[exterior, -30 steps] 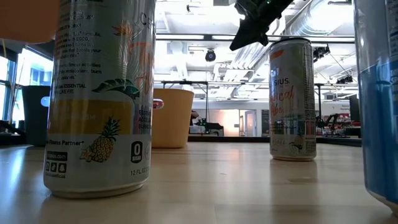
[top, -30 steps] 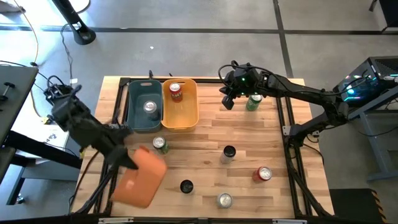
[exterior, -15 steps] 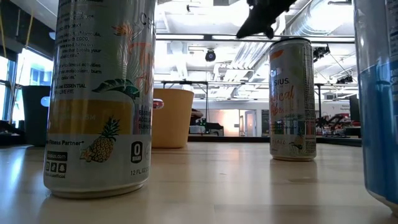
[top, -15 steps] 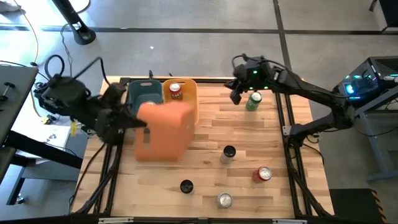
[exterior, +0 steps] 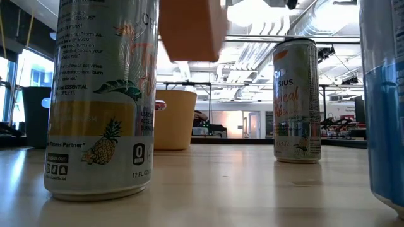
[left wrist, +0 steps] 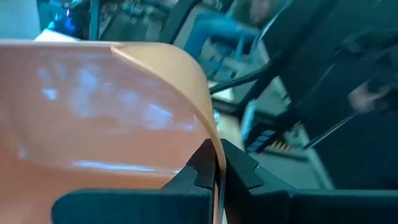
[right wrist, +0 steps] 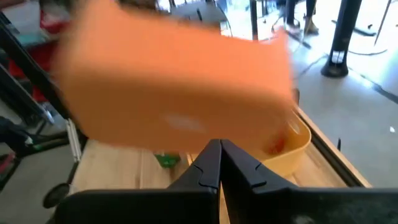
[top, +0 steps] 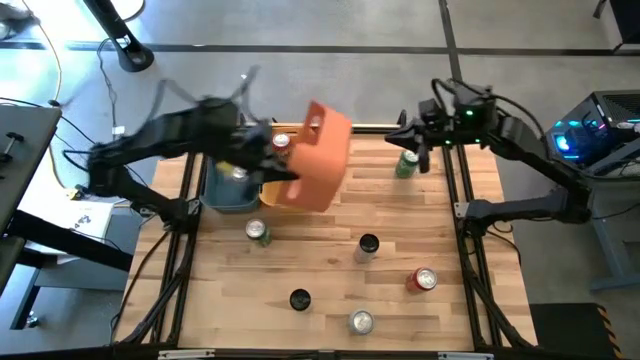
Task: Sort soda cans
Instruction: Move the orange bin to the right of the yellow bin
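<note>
High view showed the left pincer clamped on the orange bin aloft near the bench's far edge, so setting it beside the yellow bin seemed next, six soda cans standing loose, right pincer shut, empty.

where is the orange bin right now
In the high view the orange bin is in the air, pinched by its rim in the left claw, tilted over the yellow bin at the table's far edge.
</note>
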